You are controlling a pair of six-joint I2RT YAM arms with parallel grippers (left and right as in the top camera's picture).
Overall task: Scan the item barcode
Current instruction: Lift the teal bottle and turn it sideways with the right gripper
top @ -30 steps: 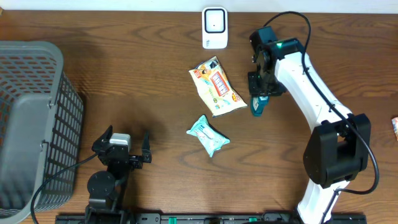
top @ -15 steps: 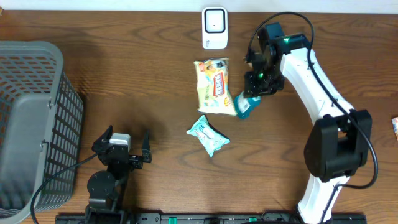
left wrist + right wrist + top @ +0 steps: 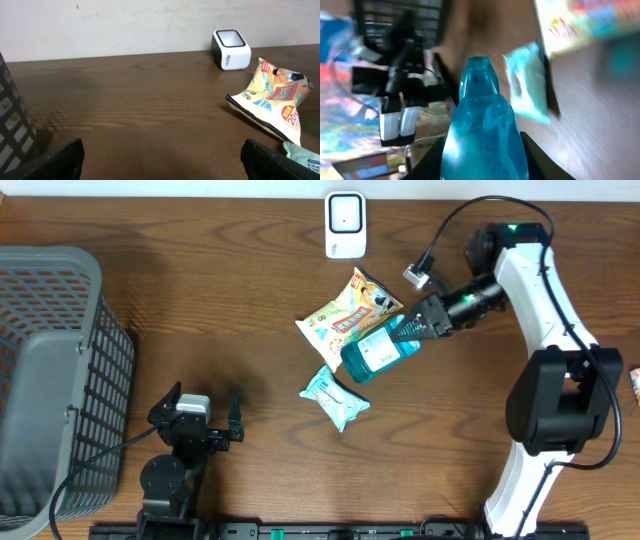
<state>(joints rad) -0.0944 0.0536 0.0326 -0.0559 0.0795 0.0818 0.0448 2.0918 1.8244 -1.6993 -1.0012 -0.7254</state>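
Bottle (image 3: 372,352) pinched by one end in my right hand (image 3: 416,328) — body pointing left, scanner (image 3: 345,225) farther left and beyond.

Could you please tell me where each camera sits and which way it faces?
Overhead: fixed above the table, looking straight down; shows left arm and right arm, the right gripper holding the blue bottle.
Left wrist: low over the table, facing the back wall and scanner; its open fingertips show at the bottom corners.
Right wrist: looks along the held bottle toward the left arm; the bottle hides most of its own gripper.
Shared: all three show the snack bag and teal packet.
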